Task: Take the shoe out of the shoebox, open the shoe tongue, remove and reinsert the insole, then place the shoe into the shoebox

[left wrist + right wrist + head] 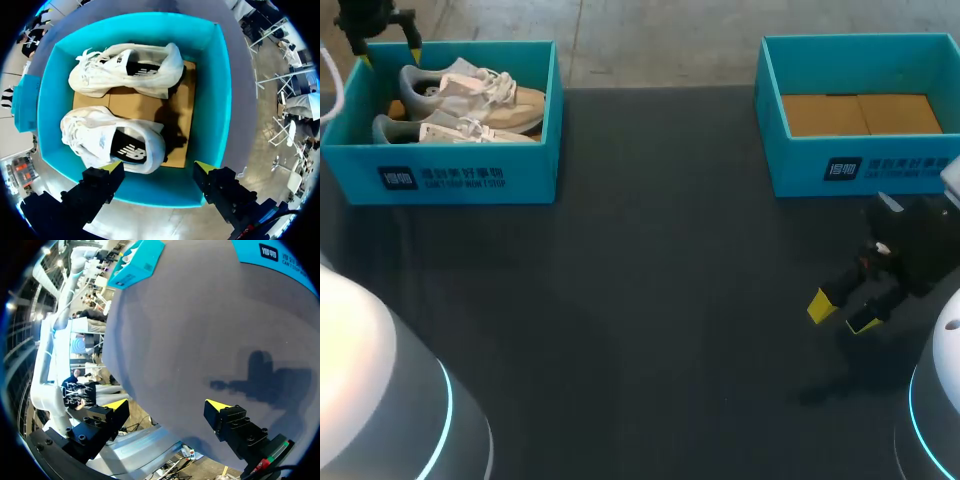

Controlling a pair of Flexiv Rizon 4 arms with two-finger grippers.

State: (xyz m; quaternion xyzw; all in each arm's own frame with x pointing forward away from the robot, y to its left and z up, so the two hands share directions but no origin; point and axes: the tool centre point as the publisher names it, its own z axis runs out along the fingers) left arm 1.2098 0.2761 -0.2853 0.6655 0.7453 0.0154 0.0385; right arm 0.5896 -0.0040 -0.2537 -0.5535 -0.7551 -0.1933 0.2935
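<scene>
The left teal shoebox [470, 175] at the table's back left holds a pair of white-and-beige shoes upright. One shoe [480, 95] [130, 70] lies toward the back and the other shoe [445, 130] [107, 140] toward the front. Dark insoles show in both openings. My left gripper [388, 57] [159, 167] hangs open above the box's end wall by the heels, with nothing between its fingers. My right gripper [842, 314] [167, 407] stands open and empty well above the table at the right, far from the shoes.
A second teal shoebox [860, 160] [280, 260] with only its brown cardboard floor [860, 113] stands at the back right, just beyond my right gripper. Dark tabletop [660, 300] lies between the two boxes and toward the front.
</scene>
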